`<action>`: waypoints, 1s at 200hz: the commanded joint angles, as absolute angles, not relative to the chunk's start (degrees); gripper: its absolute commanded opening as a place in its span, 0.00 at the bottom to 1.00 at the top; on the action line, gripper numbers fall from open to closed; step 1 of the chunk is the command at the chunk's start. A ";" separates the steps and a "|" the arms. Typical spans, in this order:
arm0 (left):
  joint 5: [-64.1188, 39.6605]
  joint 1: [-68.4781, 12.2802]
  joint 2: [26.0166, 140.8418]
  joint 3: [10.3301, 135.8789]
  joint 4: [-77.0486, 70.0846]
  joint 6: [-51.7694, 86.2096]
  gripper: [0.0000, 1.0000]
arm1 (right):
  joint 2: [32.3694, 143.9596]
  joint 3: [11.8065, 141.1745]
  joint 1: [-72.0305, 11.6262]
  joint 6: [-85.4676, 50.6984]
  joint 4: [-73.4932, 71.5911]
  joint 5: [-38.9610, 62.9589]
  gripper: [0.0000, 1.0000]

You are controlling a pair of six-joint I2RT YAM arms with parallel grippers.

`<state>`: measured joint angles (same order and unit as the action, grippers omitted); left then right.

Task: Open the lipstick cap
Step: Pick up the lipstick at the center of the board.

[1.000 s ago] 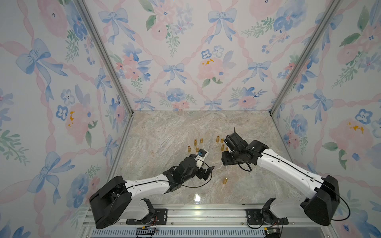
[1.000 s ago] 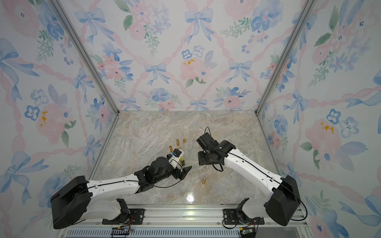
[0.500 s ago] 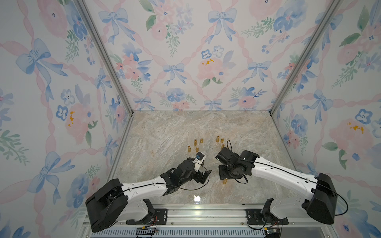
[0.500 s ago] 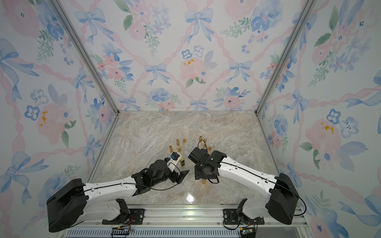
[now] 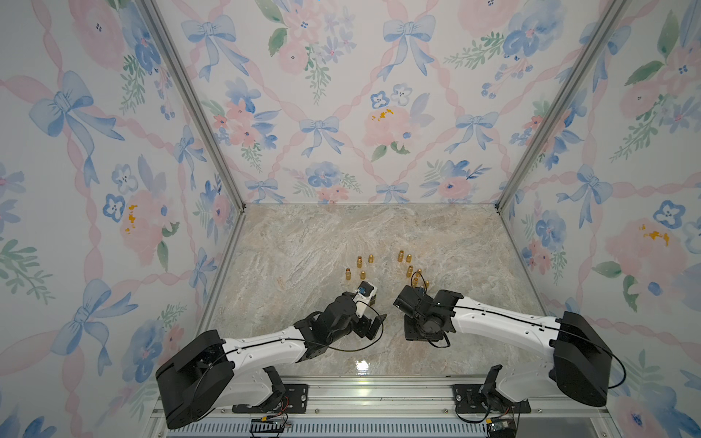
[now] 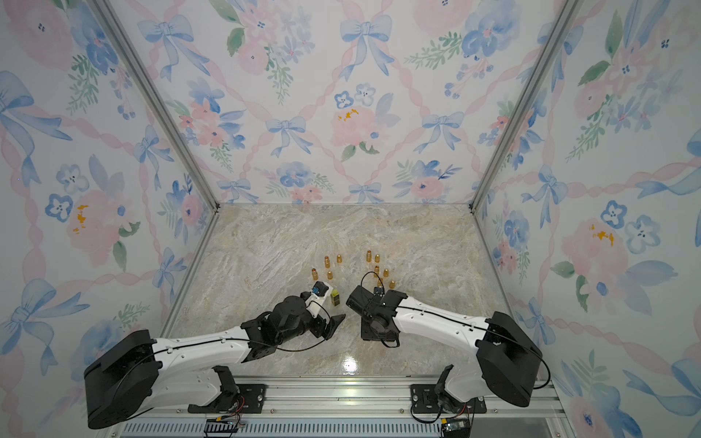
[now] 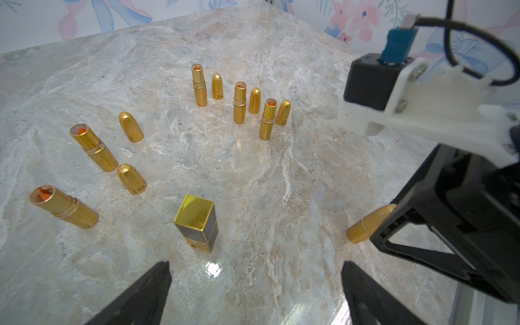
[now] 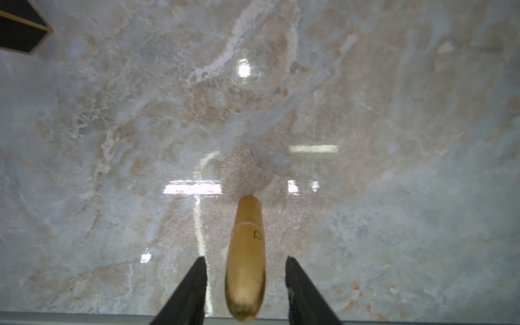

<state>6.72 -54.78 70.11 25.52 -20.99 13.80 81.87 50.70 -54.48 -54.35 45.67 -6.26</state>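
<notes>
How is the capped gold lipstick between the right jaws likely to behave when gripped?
The capped gold lipstick seems to stand upright on the glossy marble table; being slim, it may tip if nudged. Its polished shell looks rigid but slippery.

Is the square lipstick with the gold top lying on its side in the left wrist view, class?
No, the square lipstick stands upright on the marble table, its gold top facing up.

We are finding bare table (image 7: 295,174) ahead of the left tool (image 7: 256,264), with only a square gold case (image 7: 197,222) standing in the way; uncapped lipsticks (image 7: 239,104) and loose caps (image 7: 254,100) are crowding beyond.
</notes>
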 commanded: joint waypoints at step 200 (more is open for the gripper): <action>9.76 -55.10 69.98 25.05 -21.08 13.59 0.98 | 82.68 52.63 -52.84 -46.15 45.84 -10.63 0.21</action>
<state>9.26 -54.76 70.35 25.50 -20.91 13.80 85.73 49.80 -53.60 -49.19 42.22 -9.50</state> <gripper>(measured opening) 0.980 0.218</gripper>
